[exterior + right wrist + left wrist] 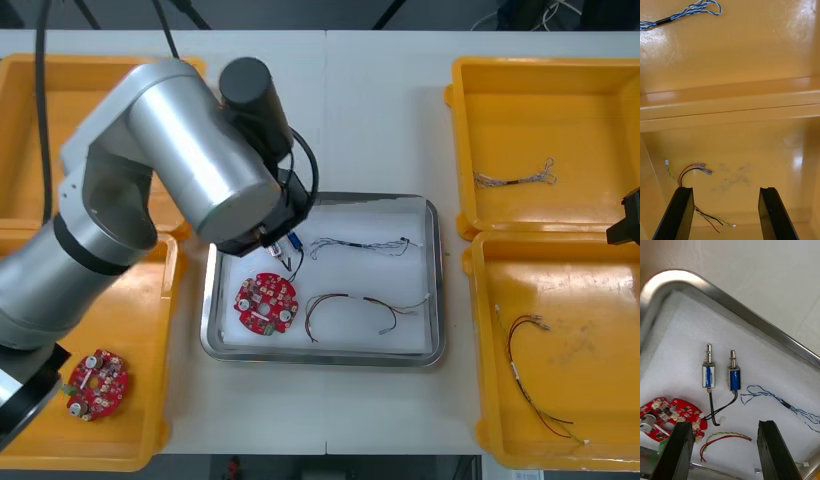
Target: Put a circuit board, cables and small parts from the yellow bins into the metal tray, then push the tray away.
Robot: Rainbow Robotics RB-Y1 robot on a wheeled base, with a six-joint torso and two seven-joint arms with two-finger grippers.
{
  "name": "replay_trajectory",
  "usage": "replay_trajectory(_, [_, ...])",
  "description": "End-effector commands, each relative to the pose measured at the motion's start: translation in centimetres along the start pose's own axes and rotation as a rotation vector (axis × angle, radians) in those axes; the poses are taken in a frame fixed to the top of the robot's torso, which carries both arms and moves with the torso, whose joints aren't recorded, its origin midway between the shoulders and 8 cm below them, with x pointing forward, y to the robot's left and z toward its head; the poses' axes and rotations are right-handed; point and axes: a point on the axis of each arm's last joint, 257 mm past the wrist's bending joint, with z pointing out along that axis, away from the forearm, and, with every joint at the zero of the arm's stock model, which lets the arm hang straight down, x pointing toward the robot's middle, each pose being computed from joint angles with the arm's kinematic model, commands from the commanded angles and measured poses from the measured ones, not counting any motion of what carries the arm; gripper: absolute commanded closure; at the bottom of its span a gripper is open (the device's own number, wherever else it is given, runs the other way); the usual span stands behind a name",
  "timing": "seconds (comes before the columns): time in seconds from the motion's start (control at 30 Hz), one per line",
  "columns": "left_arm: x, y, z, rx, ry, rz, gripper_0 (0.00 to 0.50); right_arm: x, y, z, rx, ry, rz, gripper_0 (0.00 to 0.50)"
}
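The tray (437, 280) sits on the worktop (380, 110) between bins (560, 100); inside lie a circuit board (266, 302), cables (350, 297) and small metal parts (735, 378).

The front camera hangs overhead, looking steeply down on the light table (380, 110), metal tray (436, 280) and yellow bins (560, 110). The left wrist camera sits close over a tray corner, looking between the spread fingers of the left gripper (724, 450) — it shares the red circuit board (666, 416) and twisted blue and white cable (786, 405) with the front view. The right wrist camera looks close into the two right-hand bins across their shared wall (730, 103); the red and yellow cable (687, 170) there shows from above too.
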Motion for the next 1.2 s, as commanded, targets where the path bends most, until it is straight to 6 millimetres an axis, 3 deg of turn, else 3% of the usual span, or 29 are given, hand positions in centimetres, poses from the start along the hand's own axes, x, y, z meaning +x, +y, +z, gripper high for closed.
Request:
replay_trajectory(0.03, [-5.0, 0.6, -4.2, 0.024, -0.071, -0.011, 0.000, -0.6, -1.1, -1.1, 0.021, -0.023, -0.005, 0.000])
replay_trajectory(0.37, [-10.4, 7.0, -8.4, -0.061, -0.063, 0.126, 0.000, -0.6, -1.1, -1.1, 0.021, -0.023, -0.005, 0.000])
replay_trajectory(0.67, [-12.8, 12.5, -10.9, -0.102, -0.008, 0.254, 0.000, -0.6, -1.1, -1.1, 0.021, -0.023, -0.005, 0.000])
replay_trajectory(0.7, [-12.9, 12.9, -11.0, -0.103, -0.005, 0.262, 0.000, -0.6, -1.1, -1.1, 0.021, -0.023, -0.005, 0.000])
replay_trajectory(0.73, [-13.1, 13.6, -11.3, -0.107, 0.001, 0.278, 0.000, 1.8, -0.6, 1.0, 0.005, 0.047, -0.007, 0.000])
replay_trajectory(0.8, [-13.5, 15.2, -11.7, -0.118, 0.014, 0.310, 0.000, 2.4, -0.2, 1.5, -0.001, 0.064, -0.012, 0.000])
replay_trajectory(1.03, [-13.7, 19.2, -12.1, -0.148, 0.043, 0.360, 0.000, 2.5, 1.1, 1.1, -0.014, 0.064, -0.070, 0.000])
replay_trajectory(1.2, [-13.6, 21.7, -12.0, -0.150, 0.026, 0.344, 0.000, 2.6, 4.2, 0.8, -0.035, 0.069, -0.182, 0.000])
